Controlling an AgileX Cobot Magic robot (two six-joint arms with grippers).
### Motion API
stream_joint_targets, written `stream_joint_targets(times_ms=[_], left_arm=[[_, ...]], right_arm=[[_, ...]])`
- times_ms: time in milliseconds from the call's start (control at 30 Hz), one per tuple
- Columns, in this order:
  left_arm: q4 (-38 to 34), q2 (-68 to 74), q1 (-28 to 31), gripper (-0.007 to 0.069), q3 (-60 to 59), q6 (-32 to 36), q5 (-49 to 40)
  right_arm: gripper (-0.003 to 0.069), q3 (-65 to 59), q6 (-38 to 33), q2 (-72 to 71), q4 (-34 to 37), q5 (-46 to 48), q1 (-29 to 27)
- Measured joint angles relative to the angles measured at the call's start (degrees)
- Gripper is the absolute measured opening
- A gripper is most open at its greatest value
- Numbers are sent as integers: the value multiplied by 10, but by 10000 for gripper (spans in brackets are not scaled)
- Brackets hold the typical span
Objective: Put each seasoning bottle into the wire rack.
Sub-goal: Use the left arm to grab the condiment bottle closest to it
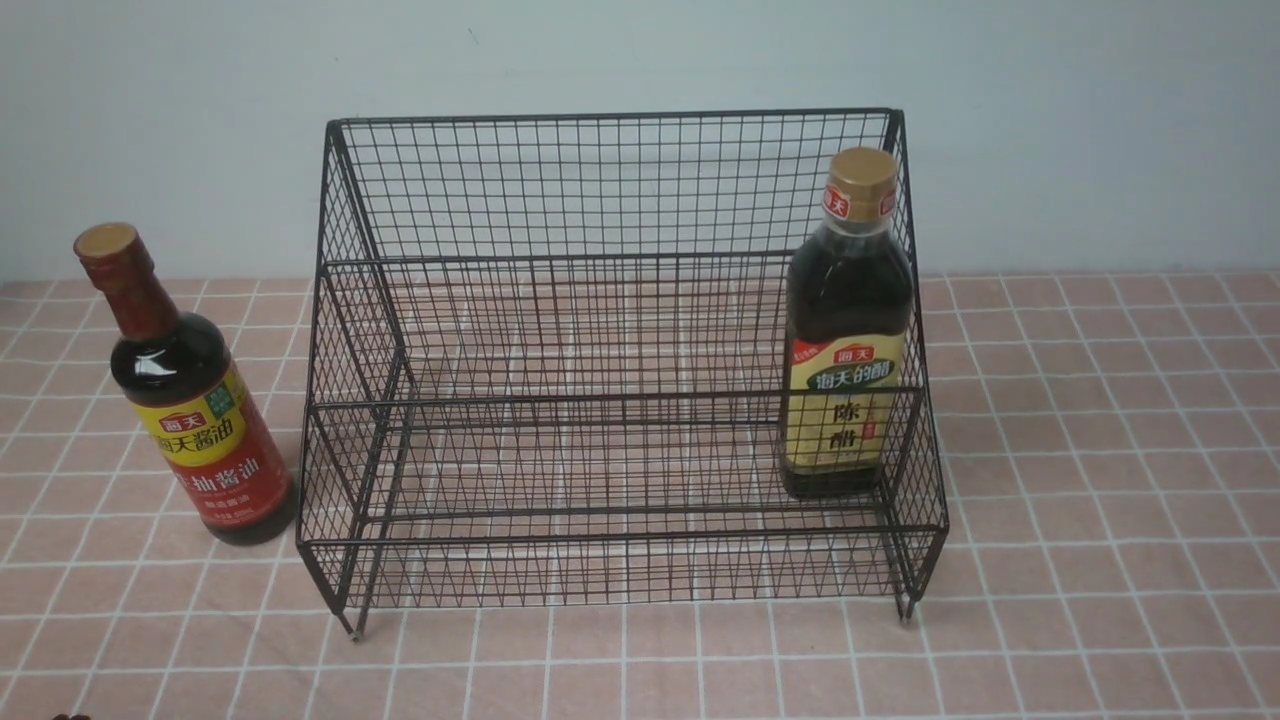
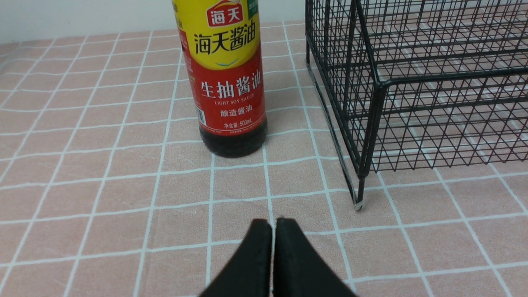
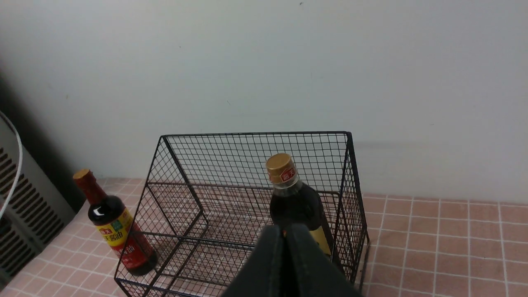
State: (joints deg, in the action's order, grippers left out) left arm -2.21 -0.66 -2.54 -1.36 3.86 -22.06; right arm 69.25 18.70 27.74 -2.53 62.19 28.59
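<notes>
While the vinegar bottle stands inside the wire rack at right of centre in the front view, the soy sauce bottle stands outside it, at the frame's left. Left gripper and right gripper are fully closed, empty.

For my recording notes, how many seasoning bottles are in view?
2. The red-labelled bottle stands on the table, left of the wire rack; the yellow-labelled bottle is inside, at the rack's right end.

Pale wall, slatted grey panel, white cord
</notes>
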Motion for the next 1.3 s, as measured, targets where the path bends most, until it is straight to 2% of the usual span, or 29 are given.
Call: stream_joint_targets(times_ms=[100, 200, 333, 467, 667, 733, 800, 967, 1067, 1300], left_arm=[[0, 0, 0, -7, 0, 0, 0], [0, 0, 0, -7, 0, 0, 0], [0, 0, 0, -7, 0, 0, 0], [0, 0, 0, -7, 0, 0, 0], [0, 0, 0, -7, 0, 0, 0], [0, 0, 0, -7, 0, 0, 0], [0, 0, 0, -7, 0, 0, 0], [0, 0, 0, -7, 0, 0, 0], [0, 0, 0, -7, 0, 0, 0], [0, 0, 0, -7, 0, 0, 0]], right_arm=[[-13, 0, -23, 1, 7, 3, 0], [-13, -2, -85, 7, 19, -3, 0], [-13, -59, -148, 0, 35, -82, -7], [-13, -182, -204, -41, 54, -233, -73], [-13, -424, -234, -133, 60, -428, -191], [-13, -464, -234, -150, 61, -450, -208], [-13, -564, -235, -195, 62, -488, -246], [-13, -702, -236, -262, 62, -483, -269], [-13, -707, -237, -281, 62, -420, -270], [-13, -706, -237, -284, 69, -413, -270]])
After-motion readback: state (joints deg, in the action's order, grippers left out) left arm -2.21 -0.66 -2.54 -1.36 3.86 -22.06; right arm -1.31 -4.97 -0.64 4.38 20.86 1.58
